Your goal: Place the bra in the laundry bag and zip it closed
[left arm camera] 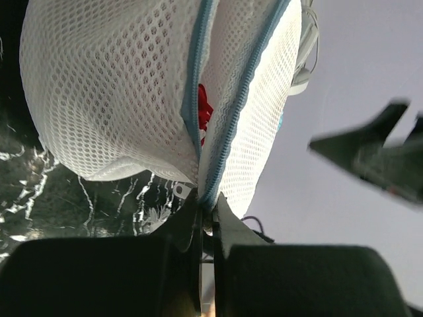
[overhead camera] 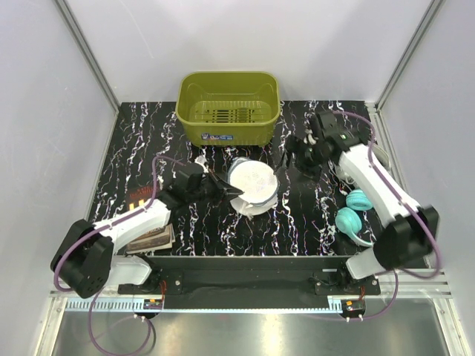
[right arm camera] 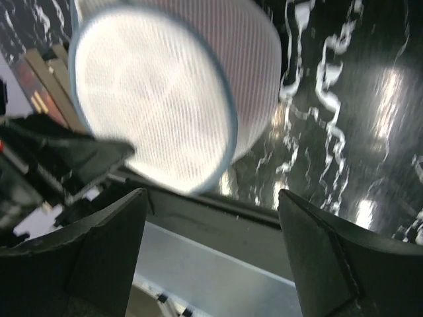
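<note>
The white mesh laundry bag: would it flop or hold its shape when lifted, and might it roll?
Probably light: the laundry bag is thin open mesh, with only a red bra showing through its zipper gap. It likely keeps its drum shape, since the round face looks taut. Being round, it might roll if the left pincer released it.

Bright even light; glare on table; right wrist view blurred, perhaps motion.
</note>
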Action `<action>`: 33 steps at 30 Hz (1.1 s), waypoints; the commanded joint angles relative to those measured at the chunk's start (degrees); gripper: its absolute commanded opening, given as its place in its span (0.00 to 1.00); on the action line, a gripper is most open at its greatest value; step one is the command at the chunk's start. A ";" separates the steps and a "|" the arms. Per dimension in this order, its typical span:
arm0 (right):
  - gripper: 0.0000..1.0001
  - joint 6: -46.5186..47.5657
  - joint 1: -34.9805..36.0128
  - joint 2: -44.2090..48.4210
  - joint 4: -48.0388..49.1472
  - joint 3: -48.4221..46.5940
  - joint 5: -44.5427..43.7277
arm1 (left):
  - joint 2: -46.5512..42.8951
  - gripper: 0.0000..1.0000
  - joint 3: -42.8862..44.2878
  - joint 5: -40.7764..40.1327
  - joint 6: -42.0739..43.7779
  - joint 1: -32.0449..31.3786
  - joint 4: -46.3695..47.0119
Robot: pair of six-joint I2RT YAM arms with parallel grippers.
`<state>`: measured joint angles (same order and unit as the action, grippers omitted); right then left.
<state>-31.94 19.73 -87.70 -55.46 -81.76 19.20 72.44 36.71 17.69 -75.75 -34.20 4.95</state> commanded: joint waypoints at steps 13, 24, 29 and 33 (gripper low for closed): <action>0.81 -42.93 1.02 23.98 35.85 37.35 13.84 | 5.34 0.00 7.06 -15.50 -23.13 -12.56 3.76; 0.65 -47.16 1.46 22.75 40.26 42.82 12.79 | 6.21 0.00 6.88 -17.52 -28.67 -14.93 6.82; 0.38 -45.84 1.45 18.90 41.92 41.77 12.08 | 6.39 0.03 6.71 -16.73 -27.18 -15.73 7.79; 0.10 -45.23 1.19 16.51 42.46 40.80 13.67 | 1.50 0.59 4.34 -15.24 -15.97 -14.07 5.37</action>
<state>-77.58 20.73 -69.12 -15.59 -38.89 31.24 78.87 41.06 1.74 -100.64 -49.47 8.47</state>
